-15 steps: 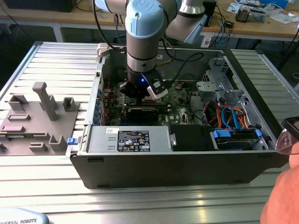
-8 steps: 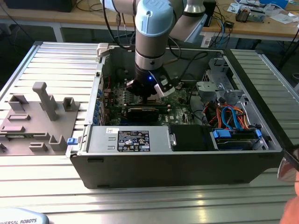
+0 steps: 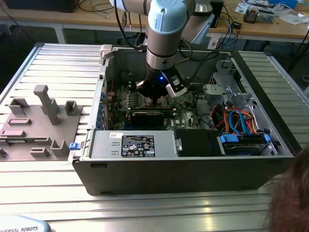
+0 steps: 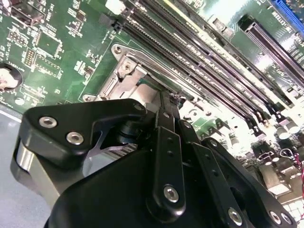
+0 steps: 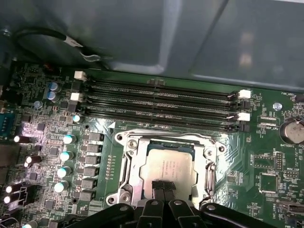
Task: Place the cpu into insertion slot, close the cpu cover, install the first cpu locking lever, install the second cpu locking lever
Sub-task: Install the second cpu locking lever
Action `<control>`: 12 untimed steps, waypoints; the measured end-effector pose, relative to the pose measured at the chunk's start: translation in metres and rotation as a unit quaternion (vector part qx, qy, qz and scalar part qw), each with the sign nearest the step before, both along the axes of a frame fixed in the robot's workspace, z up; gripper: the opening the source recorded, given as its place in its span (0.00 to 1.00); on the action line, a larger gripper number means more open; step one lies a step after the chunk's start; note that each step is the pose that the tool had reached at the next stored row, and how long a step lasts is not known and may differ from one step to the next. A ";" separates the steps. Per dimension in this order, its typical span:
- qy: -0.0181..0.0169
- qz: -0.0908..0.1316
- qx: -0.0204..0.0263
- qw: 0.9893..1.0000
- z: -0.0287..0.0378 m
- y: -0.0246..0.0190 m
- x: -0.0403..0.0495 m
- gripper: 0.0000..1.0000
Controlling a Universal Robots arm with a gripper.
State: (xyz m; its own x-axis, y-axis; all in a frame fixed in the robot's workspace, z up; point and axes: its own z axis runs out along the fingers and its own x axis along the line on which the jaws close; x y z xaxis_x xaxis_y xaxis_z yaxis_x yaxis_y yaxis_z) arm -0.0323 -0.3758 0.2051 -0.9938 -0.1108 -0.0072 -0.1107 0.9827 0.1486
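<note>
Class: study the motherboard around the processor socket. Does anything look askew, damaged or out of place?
Nothing stands out. The square silver-topped cpu lies flat and square inside the silvery-rimmed insertion slot, and the black tool sits at its edge.

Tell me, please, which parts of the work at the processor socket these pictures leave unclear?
- Square silvery-rimmed insertion slot: in the exterior view the black gripper hides it.
- Flat silver-grey square cpu: its near edge lies behind the gripper in the first wrist view.
- Thin silvery metal cpu cover: largely blocked by the gripper body in the second wrist view.
</note>
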 end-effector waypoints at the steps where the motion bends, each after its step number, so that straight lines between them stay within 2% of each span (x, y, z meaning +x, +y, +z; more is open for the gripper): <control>1: 0.000 0.000 -0.002 1.000 0.0002 0.0005 0.0002 0.11; 3: 0.000 0.000 -0.006 1.000 0.0006 0.0024 0.0004 0.11; 5: 0.000 0.000 -0.008 1.000 0.0008 0.0048 0.0007 0.11; 10: 0.000 0.000 -0.017 1.000 0.0010 0.0139 0.0012 0.11; 12: 0.000 0.000 -0.019 1.000 0.0012 0.0157 0.0012 0.11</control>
